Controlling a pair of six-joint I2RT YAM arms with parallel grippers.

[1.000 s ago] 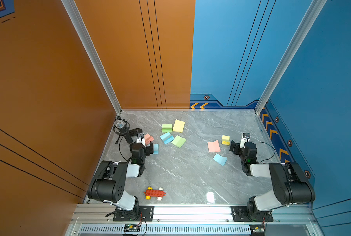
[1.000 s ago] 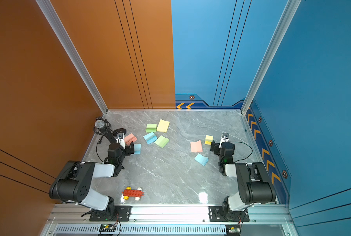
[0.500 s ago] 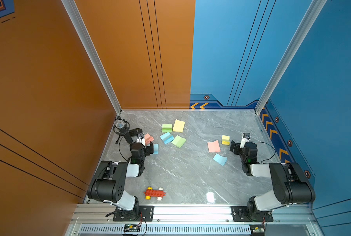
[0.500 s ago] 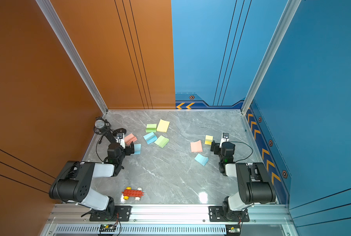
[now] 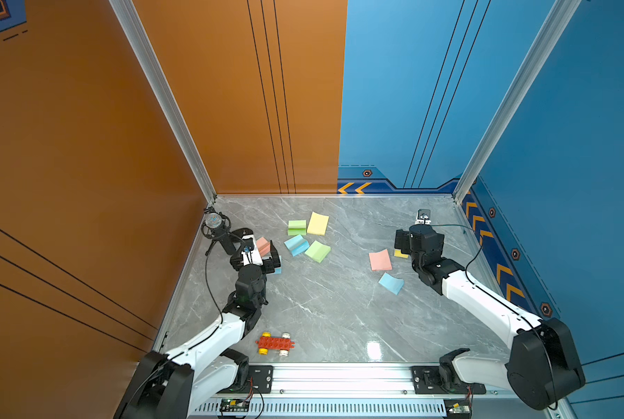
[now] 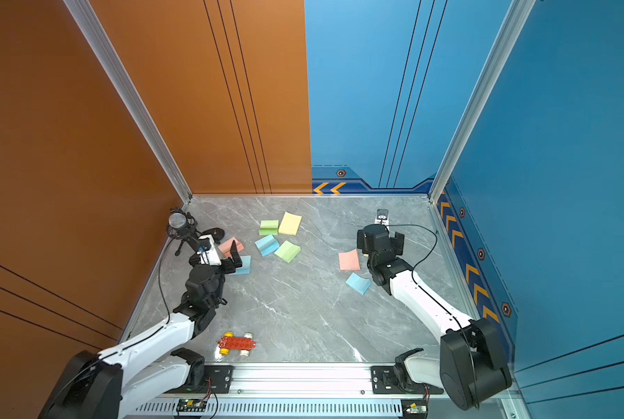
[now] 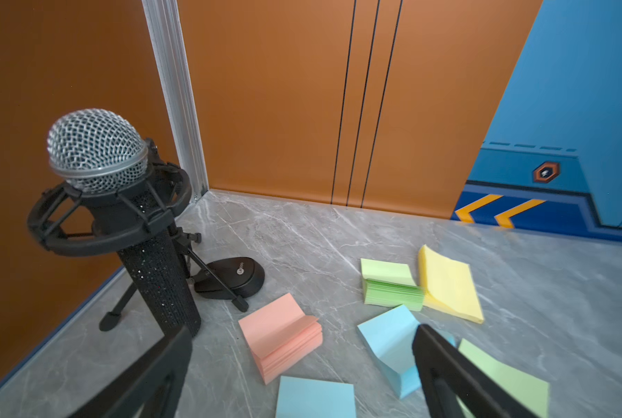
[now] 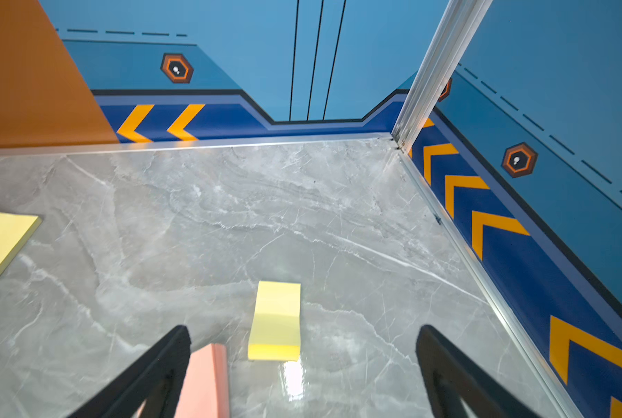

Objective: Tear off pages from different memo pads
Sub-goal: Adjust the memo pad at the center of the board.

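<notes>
where the right gripper [image 8: 304, 328] hangs, a yellow pad [image 5: 400, 254] lies half hidden.

A robot-lab test cell: orange and blue panel walls [image 5: 230, 109] on aluminium posts [image 5: 165, 105], a marble-look counter [image 5: 339, 308], and robot arms [image 5: 484, 308] bolted to a rail [image 5: 339, 379].

Boxed in by an orange wall [image 5: 85, 145] at left and half the back, blue wall [image 5: 393, 90] elsewhere, silver posts [image 5: 165, 105] at the corners; floored in grey marble [image 5: 321, 312], skirted with orange chevrons [image 5: 354, 188], white glare [image 5: 374, 350] near the front rail [image 5: 339, 379]
</notes>
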